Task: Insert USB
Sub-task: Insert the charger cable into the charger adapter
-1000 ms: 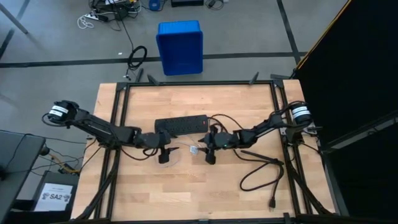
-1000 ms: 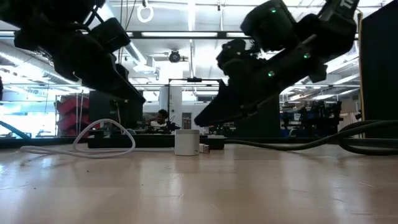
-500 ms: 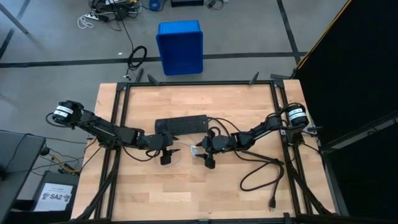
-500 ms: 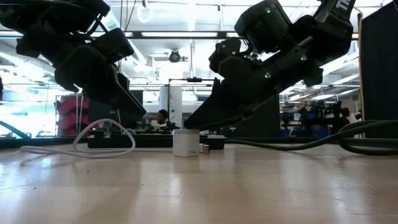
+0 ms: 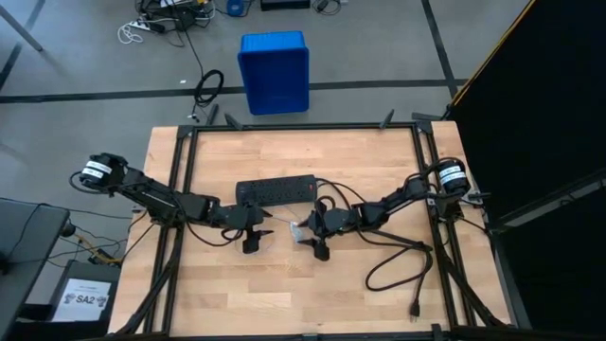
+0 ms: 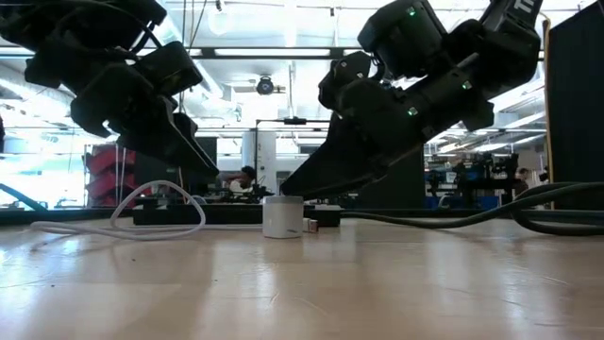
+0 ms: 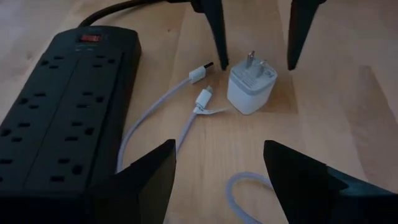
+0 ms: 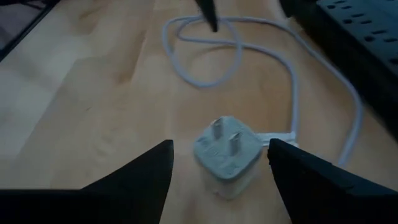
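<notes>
Pale wooden bench (image 5: 284, 284), 2 claws low at centre frame over a white cube adapter (image 7: 250, 90).
Right claw (image 8: 221, 165) spread wide either side of the adapter, gripping nothing; left claw (image 7: 214, 165) likewise wide open and empty, facing it from centre left. USB (image 7: 186, 121) lying loose on the bench, plug ends just beside the adapter, next to the black power strip (image 7: 56, 106).

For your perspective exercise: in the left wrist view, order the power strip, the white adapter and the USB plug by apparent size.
1. Power strip, though nearest the camera.
2. White adapter.
3. USB plug, smallest.
</notes>
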You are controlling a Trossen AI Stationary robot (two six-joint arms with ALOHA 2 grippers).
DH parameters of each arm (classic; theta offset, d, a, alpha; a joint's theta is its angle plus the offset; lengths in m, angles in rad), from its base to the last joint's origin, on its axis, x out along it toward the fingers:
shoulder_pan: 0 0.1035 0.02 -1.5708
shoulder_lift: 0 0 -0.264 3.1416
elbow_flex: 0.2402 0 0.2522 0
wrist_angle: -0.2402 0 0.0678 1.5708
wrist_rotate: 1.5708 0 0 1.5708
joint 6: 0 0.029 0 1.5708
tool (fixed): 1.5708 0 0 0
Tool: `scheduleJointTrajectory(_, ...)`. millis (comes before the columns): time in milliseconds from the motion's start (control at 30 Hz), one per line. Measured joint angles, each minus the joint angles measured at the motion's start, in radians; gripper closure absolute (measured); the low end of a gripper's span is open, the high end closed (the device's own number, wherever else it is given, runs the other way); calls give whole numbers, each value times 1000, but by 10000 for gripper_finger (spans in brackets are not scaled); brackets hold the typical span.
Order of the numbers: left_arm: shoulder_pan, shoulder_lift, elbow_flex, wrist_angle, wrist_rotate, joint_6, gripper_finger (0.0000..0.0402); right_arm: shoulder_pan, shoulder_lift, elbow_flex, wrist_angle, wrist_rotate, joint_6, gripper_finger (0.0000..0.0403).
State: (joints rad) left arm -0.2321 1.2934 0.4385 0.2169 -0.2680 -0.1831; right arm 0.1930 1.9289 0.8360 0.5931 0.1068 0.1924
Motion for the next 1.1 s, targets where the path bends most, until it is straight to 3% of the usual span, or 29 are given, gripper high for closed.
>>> scheduleJointTrajectory(400, 0, 0, 0, 27, 0, -4, 172, 22, 0, 112, -203, 89, -36, 171)
scheduleJointTrajectory(833, 0, 0, 0, 48, 0, -5, 172, 24, 1, 112, -199, 135, 38, 175)
scheduleJointTrajectory(1100, 0, 0, 0, -40, 0, -4, 172, 14, -64, 113, -218, 136, 41, 186)
